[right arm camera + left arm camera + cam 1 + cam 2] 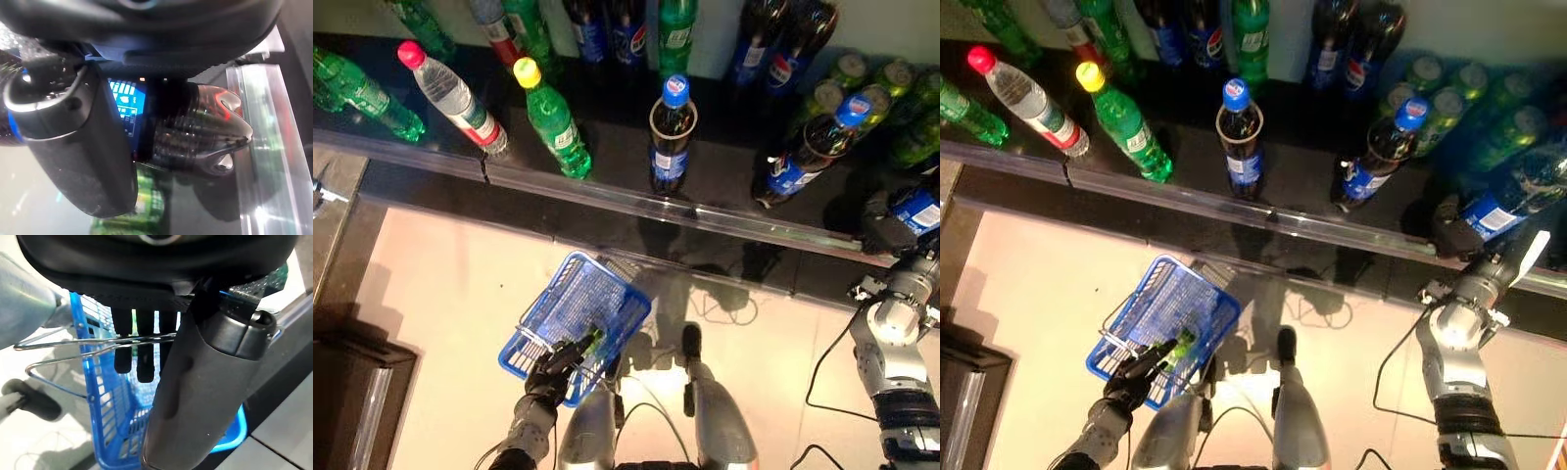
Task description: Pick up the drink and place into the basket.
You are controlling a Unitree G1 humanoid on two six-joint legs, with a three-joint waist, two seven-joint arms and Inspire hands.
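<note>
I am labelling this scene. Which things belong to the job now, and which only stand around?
Job:
- dark cola bottle, gripped by the right robot hand
- blue basket, wire handles held by the left robot hand

Standing around:
- cola bottle at the shelf front
- green bottle
- water bottle

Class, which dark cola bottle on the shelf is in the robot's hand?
The blue-labelled cola bottle at the shelf's far right: the right hand grips its base; the others stand untouched.

We see bottles [607, 29] at twelve o'clock cut off by the top edge; the right edge cuts off part of our right hand's cola bottle [1513, 196].
</note>
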